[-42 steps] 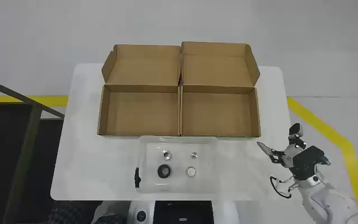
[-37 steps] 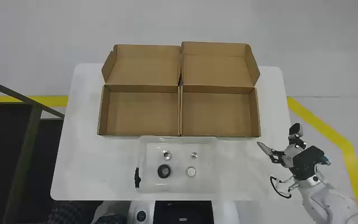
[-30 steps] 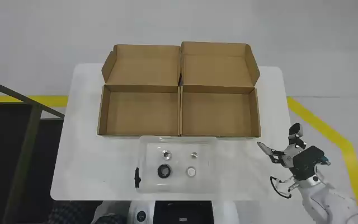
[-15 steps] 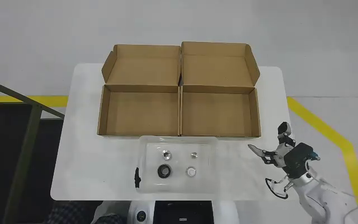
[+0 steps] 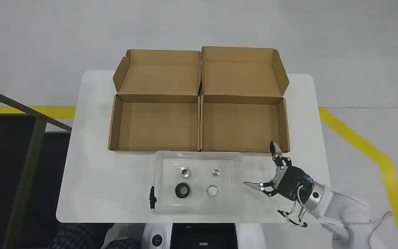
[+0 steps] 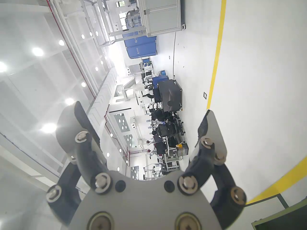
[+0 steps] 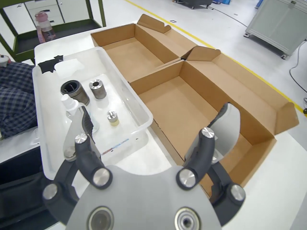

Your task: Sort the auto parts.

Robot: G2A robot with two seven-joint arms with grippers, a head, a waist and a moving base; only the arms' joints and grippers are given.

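One table (image 5: 93, 155) is carrying two cardboard boxes, a left box (image 5: 155, 126) and a right box (image 5: 242, 126), and one clear tray (image 5: 198, 160). Four parts are lying in the tray: one black ring (image 5: 183, 190), one grey cylinder (image 5: 185, 169), one small metal stud (image 5: 216, 172) and one white piece (image 5: 212, 191). One black scrap (image 5: 151, 198) is stuck on the tray's left end.

From the top view you can't tell what the four small parts (image 5: 183, 190) in the clear tray (image 5: 231, 200) are; they're too small. In the right wrist view one finger (image 7: 84, 123) of the right gripper (image 7: 157, 112) covers the lower half of the white part (image 7: 67, 102), possibly a small bottle, and the gripper's body hides the near corner of the nearer cardboard box (image 7: 177, 101).
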